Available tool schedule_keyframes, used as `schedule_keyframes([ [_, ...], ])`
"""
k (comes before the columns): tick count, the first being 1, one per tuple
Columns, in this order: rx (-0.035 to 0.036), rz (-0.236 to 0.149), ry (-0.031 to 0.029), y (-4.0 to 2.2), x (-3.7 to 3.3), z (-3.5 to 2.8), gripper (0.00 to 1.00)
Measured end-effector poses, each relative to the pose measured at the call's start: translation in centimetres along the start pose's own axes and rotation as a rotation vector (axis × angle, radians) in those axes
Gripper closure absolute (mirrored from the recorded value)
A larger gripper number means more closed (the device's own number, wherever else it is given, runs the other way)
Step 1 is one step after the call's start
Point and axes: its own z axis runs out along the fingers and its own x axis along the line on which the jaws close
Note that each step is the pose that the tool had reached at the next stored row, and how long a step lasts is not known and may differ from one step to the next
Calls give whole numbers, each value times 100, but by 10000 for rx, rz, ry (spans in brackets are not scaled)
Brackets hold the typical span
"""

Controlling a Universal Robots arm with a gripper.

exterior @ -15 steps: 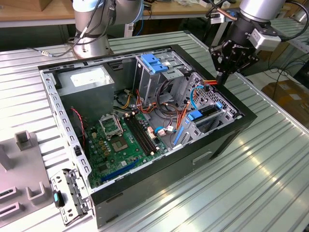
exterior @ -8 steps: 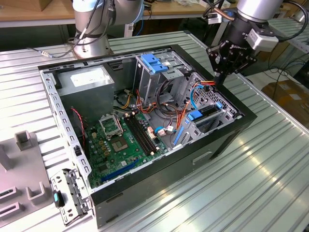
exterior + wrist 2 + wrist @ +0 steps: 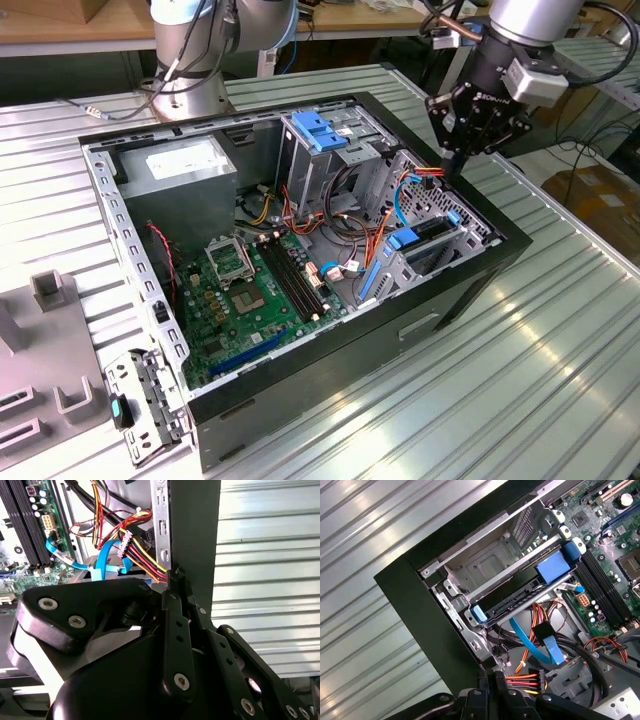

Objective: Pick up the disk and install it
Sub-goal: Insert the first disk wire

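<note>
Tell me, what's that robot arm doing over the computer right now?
Gripper shut, holding the orange and red cables, over the case's back corner. Disk sits in its bay, blue rails showing. Loose cables beside the fingertips.

The worktop [image 3: 560, 330] is ribbed silver metal, its long grooves catching bright glare — the sheen is strongest toward the edge at the exterior view's right. Beyond its far edge runs a wooden bench [image 3: 90, 30], with a cardboard box [image 3: 600, 190] on the floor past the corner at the exterior view's right — cables trail there too.
</note>
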Motion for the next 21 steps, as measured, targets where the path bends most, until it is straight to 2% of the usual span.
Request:
schedule_keyframes([
  [7, -1, 35, 0, 74, -106, -4, 83],
  [12, -6, 202, -3, 75, -108, -7, 83],
  [15, -20, 450, -3, 75, -111, -8, 83],
  [21, -57, 1284, -9, 75, -112, -7, 83],
])
